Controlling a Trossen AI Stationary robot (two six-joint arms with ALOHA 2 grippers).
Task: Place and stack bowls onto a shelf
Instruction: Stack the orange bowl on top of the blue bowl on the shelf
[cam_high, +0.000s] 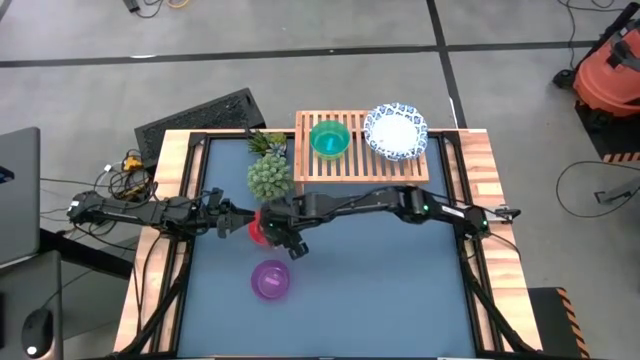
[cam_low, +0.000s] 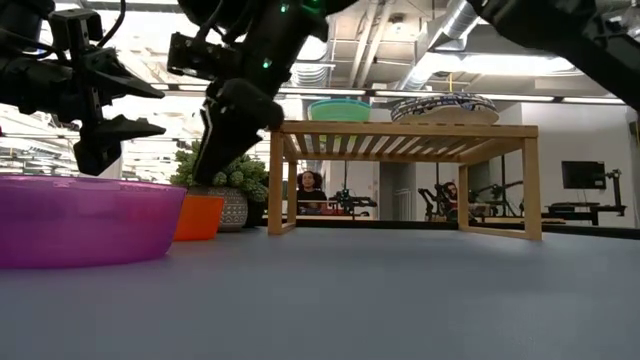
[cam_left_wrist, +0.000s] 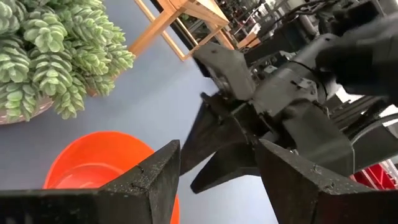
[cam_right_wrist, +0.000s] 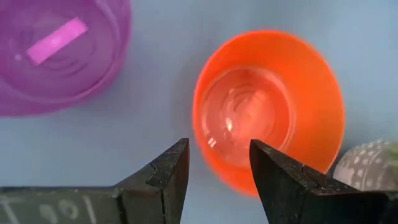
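Note:
A red bowl (cam_high: 256, 232) stands on the table mat, also seen in the right wrist view (cam_right_wrist: 273, 112). My right gripper (cam_right_wrist: 217, 146) is open and points down just above it, one finger on either side of the rim's edge. I see no touch in the low view (cam_low: 210, 165). My left gripper (cam_high: 238, 222) is open and hovers just left of the red bowl (cam_left_wrist: 93, 162). A purple bowl (cam_high: 270, 281) stands nearer the front. A teal bowl (cam_high: 329, 139) and a white blue-rimmed bowl (cam_high: 396, 131) rest on the slatted shelf (cam_high: 350, 165). A yellow bowl is out of view.
A green spiky plant (cam_high: 268, 175) in a speckled pot (cam_right_wrist: 367, 165) stands just behind the red bowl, left of the shelf. The two grippers are close together over the red bowl. The blue mat runs bare toward the front and right (cam_high: 400, 290).

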